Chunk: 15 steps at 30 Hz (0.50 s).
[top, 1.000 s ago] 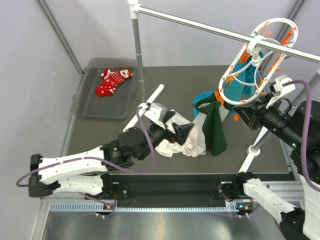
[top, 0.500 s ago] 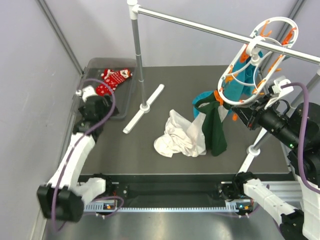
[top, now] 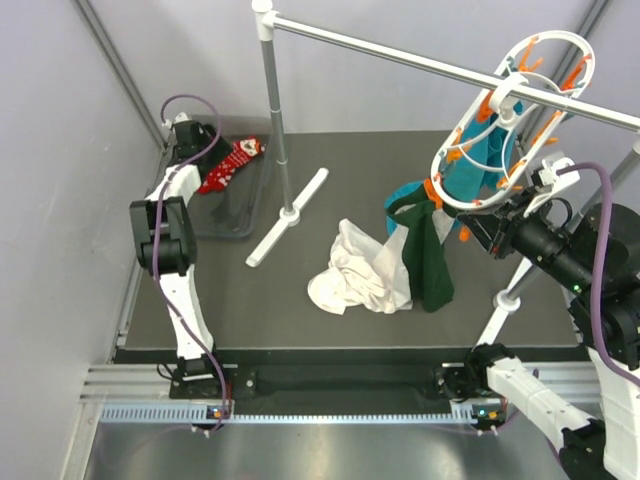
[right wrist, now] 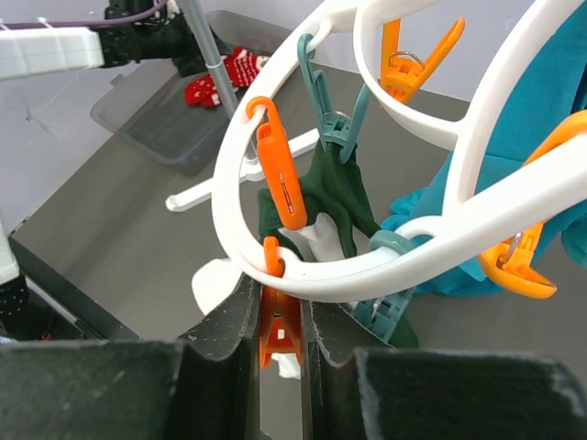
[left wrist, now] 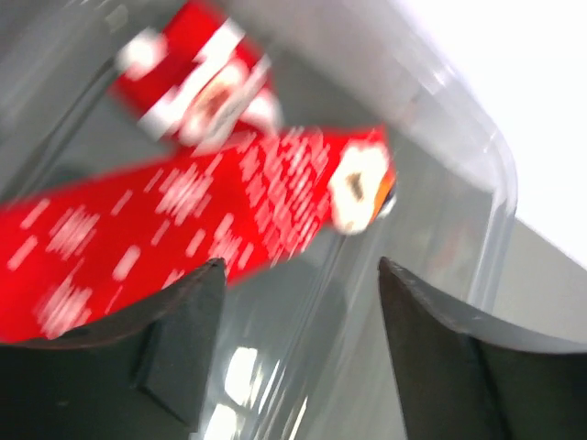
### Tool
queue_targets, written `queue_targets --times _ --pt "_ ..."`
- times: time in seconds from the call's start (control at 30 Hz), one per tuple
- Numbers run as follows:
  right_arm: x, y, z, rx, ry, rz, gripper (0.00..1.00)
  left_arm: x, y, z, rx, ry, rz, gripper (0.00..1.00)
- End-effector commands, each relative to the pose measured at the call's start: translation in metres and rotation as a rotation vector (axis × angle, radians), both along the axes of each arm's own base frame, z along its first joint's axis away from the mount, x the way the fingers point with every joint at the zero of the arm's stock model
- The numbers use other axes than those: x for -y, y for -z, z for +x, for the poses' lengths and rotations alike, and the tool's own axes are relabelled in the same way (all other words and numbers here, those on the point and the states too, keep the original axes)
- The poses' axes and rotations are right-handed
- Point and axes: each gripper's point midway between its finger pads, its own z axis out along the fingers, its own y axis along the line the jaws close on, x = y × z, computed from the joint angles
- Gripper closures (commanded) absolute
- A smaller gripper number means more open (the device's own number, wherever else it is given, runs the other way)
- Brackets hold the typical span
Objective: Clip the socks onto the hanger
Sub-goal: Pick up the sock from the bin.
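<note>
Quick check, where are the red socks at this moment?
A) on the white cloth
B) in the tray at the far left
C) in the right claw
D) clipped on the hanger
B: the socks lie in the tray, with the left claw open over them.

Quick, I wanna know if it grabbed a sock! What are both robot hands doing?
Left gripper: open by the socks, holding nothing.
Right gripper: closed on an orange clip of the hanger.
</note>
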Motion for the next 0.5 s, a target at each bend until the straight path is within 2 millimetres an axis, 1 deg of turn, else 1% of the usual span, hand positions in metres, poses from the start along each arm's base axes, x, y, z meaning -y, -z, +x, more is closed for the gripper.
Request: queue_targets --times 0.0,0.03,0.07,0.1,0.13,0.17,0.2,0.23,0.27,0.3,0.33,0.4,0.43,0.47 --pt "-0.005 0.017 -0.002 -0.078 -0.026 -0.019 1.00 0.022 -0.058 0.056 0.305 0.095 -0.006 0.30" --pt "-0.004 0.017 -0.002 -0.080 -0.022 -0.024 1.00 0.035 -0.059 0.061 0.329 0.112 0.004 0.30" --pt "-0.003 0.016 -0.002 -0.078 -0.020 -0.026 1.00 0.039 -0.047 0.068 0.332 0.109 0.026 0.30" --pt "-0.003 0.017 -0.001 -0.080 -0.019 -0.030 1.00 0.048 -0.055 0.075 0.363 0.117 0.036 0.29" --pt "-0.002 0.015 -0.002 -0.072 -0.015 -0.031 1.00 0.054 -0.053 0.080 0.367 0.119 0.044 0.29" --pt "-0.002 0.016 -0.002 -0.080 -0.015 -0.032 1.00 0.068 -0.035 0.085 0.340 0.135 0.058 0.29" --pt "-0.002 0.015 -0.002 -0.079 -0.016 -0.032 1.00 0.056 -0.047 0.094 0.358 0.078 0.091 0.28" --pt "-0.003 0.016 -0.002 -0.083 -0.021 -0.034 1.00 0.075 -0.037 0.095 0.325 0.081 0.113 0.27" --pt "-0.003 0.015 -0.002 -0.080 -0.022 -0.032 1.00 0.087 -0.026 0.097 0.310 0.085 0.163 0.26" --pt "-0.003 0.016 -0.003 -0.082 -0.025 -0.029 1.00 0.080 -0.029 0.099 0.309 0.012 0.218 0.25" --pt "-0.004 0.017 -0.003 -0.084 -0.031 -0.031 1.00 0.089 -0.027 0.098 0.305 -0.018 0.257 0.19" --pt "-0.004 0.018 -0.004 -0.086 -0.032 -0.030 1.00 0.086 -0.021 0.095 0.283 -0.085 0.334 0.18" --pt "-0.005 0.019 -0.004 -0.088 -0.036 -0.032 1.00 0.082 -0.020 0.092 0.271 -0.146 0.369 0.19" --pt "-0.005 0.019 -0.004 -0.087 -0.034 -0.031 1.00 0.082 -0.013 0.089 0.249 -0.154 0.396 0.20"
